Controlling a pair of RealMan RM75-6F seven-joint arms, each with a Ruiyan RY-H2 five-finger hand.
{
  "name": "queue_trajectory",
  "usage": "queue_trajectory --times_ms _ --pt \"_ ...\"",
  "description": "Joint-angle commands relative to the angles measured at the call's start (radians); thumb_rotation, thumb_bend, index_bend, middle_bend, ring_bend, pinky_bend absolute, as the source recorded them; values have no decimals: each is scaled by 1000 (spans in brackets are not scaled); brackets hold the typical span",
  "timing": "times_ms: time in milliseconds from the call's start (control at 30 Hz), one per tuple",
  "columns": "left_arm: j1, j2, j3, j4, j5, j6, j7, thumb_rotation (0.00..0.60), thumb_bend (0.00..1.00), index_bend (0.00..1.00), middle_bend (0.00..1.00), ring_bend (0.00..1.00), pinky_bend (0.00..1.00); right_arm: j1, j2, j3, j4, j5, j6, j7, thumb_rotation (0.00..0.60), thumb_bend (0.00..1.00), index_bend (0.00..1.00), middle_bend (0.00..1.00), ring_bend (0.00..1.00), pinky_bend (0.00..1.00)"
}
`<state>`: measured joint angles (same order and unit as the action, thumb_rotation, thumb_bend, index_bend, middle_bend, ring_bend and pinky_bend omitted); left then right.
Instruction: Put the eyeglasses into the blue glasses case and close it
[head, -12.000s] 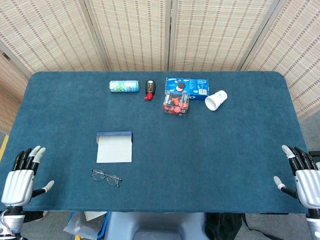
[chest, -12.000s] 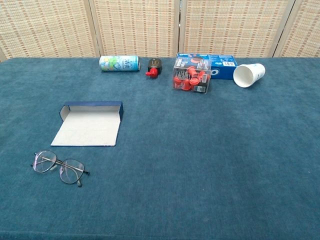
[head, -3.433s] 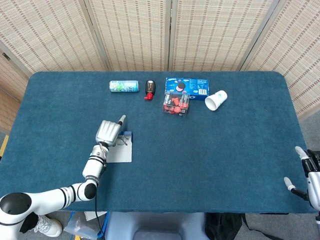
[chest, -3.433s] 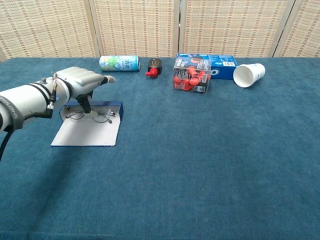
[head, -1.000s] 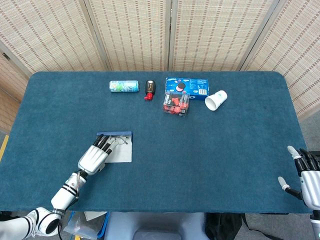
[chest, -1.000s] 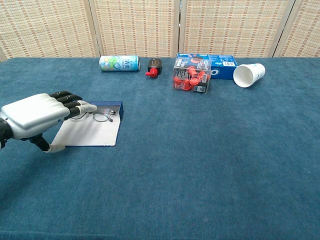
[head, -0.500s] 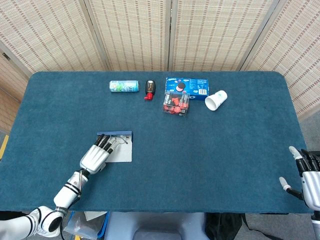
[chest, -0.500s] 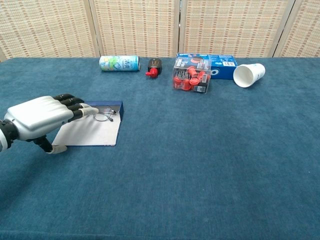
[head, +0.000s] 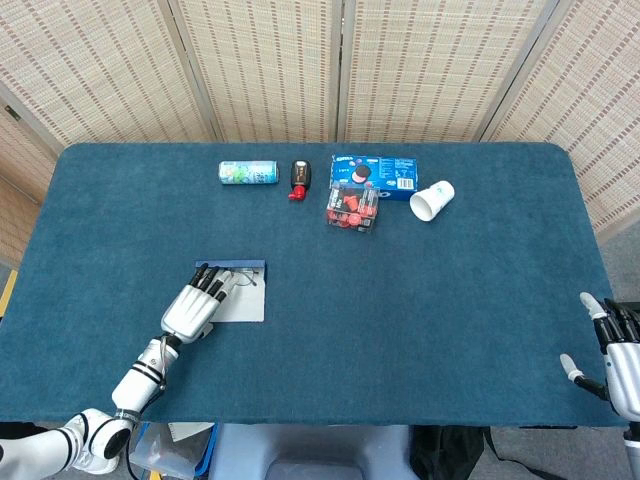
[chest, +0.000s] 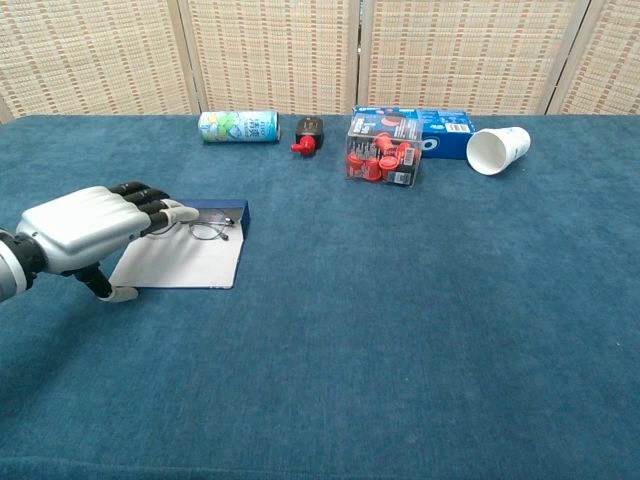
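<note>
A wide bench (head: 420, 300) covered in dark blue carpet-like fabric fills the scene, with woven screen panels (head: 300, 60) standing behind it. The left robot hand (chest: 85, 232) lies palm down over the near left part of the open blue glasses case (chest: 195, 262), its fingers stretched forward and slightly apart, holding nothing; the dark fingertips (chest: 150, 205) reach the case's back edge. The right robot hand (head: 618, 365) shows only in the head view at the bench's near right corner, fingers spread and empty. The eyeglasses (chest: 208, 230) rest inside the case against its raised blue rim, just beside the left fingertips. Along the far side, left to right, lie a green drink can (head: 247, 172), a small dark bottle with a red cap, a blue cookie box (head: 385, 175), a clear box of red pieces (head: 352, 208) and a tipped white paper cup (head: 431, 201).
</note>
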<state>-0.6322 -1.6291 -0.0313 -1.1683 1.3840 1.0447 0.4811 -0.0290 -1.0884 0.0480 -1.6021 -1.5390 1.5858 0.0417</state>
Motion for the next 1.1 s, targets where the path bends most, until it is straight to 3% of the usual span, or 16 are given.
queue_trajectory --times_ms 33,833,1100 --pt "1 -6 -8 7 -1 4 -15 600 242 0 0 0 0 -1 0 0 0 1 1 0 600 263 56 153 91 107" --pt "-15 -52 -83 88 -23 23 -118 600 242 0 0 0 0 -6 0 1 -3 4 7 -3 600 261 56 152 91 107" --pt "-38 -80 -131 125 -51 17 -168 600 242 0 0 0 0 -5 1 3 -4 6 4 -2 600 261 56 153 91 107"
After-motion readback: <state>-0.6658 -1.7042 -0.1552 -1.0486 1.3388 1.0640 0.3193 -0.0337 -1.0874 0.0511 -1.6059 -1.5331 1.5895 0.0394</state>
